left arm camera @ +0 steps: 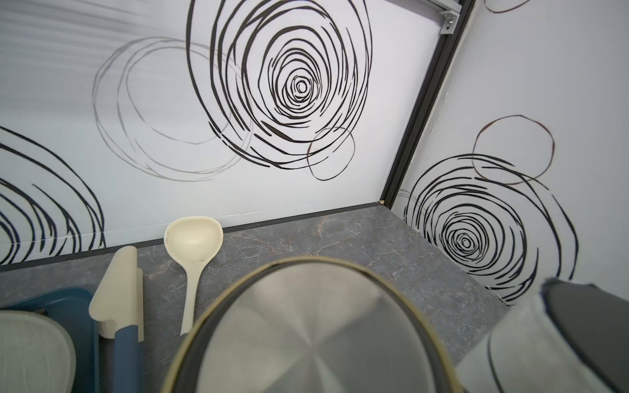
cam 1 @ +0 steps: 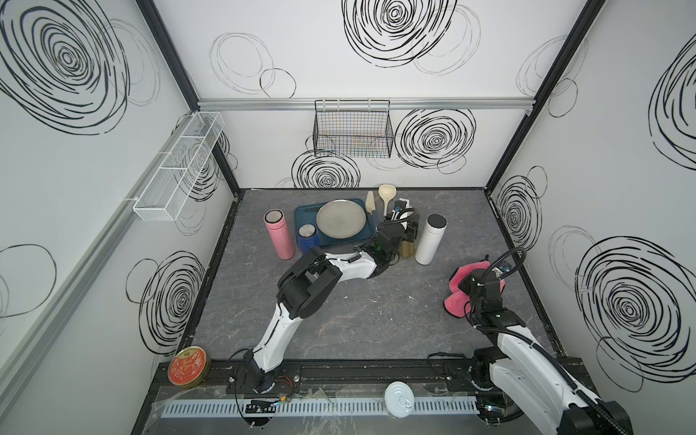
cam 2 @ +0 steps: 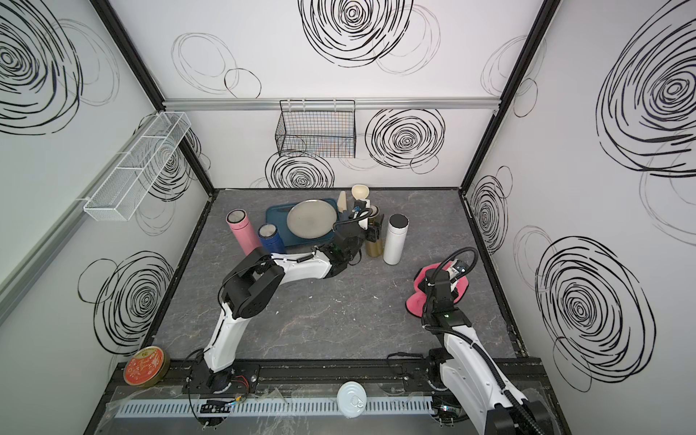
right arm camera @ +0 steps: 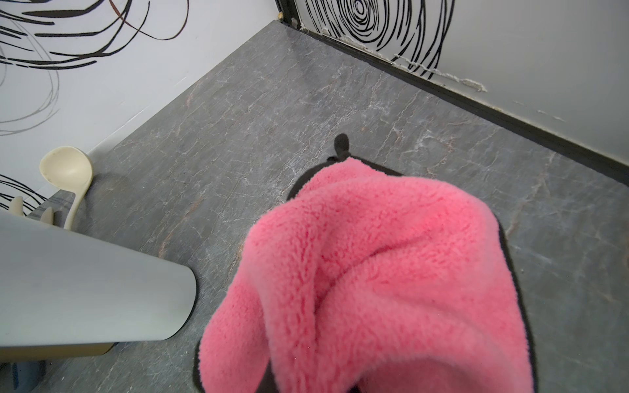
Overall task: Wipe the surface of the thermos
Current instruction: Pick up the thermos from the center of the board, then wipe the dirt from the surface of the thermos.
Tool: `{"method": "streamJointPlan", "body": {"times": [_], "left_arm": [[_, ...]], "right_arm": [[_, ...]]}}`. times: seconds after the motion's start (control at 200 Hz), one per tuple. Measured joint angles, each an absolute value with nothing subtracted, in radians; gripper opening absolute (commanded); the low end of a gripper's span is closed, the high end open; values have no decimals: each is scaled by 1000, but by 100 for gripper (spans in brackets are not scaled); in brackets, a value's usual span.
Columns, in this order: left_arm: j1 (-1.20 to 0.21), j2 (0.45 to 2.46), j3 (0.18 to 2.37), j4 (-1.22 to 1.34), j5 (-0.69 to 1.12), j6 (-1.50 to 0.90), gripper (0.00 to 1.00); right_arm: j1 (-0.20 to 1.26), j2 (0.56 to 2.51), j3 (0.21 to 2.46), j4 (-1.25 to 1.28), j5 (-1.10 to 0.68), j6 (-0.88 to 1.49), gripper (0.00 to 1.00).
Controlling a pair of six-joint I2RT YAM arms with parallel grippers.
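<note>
Well forward, elbow bent, left pincer [cam 1: 409, 234] clasps the gold thermos [cam 1: 406, 249].

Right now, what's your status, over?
Left gripper shut on gold steel-lidded thermos. Right gripper shut on fluffy pink cloth, not yet at the thermos. White black-capped thermos stands close beside it.

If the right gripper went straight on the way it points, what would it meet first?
Only bare table, it seems. The right gripper, shut on the pink cloth, aims toward the far corner; the white thermos stands beside that line.
</note>
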State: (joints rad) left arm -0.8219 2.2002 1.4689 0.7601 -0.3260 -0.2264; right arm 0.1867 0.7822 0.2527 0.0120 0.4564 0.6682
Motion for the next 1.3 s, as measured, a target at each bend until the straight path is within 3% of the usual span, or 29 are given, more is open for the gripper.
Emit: {"method": "streamJointPlan", "body": {"times": [0.06, 0.19, 0.32, 0.59, 0.831, 1.106, 1.301], "left_arm": [[-818, 2200, 1469, 760, -310, -230, 20], [-809, 2193, 1452, 773, -266, -239, 7], [-807, 2112, 1342, 784, -241, -238, 0], [-852, 1769, 1077, 733, -247, -134, 0], [-962, 1349, 839, 742, -213, -66, 0], [-950, 1103, 643, 682, -181, -110, 0], [-923, 1086, 641, 653, -130, -133, 0]], "right_arm": [[187, 783, 253, 12, 456, 667, 0], [187, 783, 253, 12, 451, 667, 0], [187, 781, 253, 12, 446, 664, 0], [247, 667, 347, -110, 461, 668, 0], [574, 503, 512, -216, 557, 644, 0], [1170, 590, 530, -76, 675, 487, 0], [1267, 698, 534, 112, 595, 341, 0]]}}
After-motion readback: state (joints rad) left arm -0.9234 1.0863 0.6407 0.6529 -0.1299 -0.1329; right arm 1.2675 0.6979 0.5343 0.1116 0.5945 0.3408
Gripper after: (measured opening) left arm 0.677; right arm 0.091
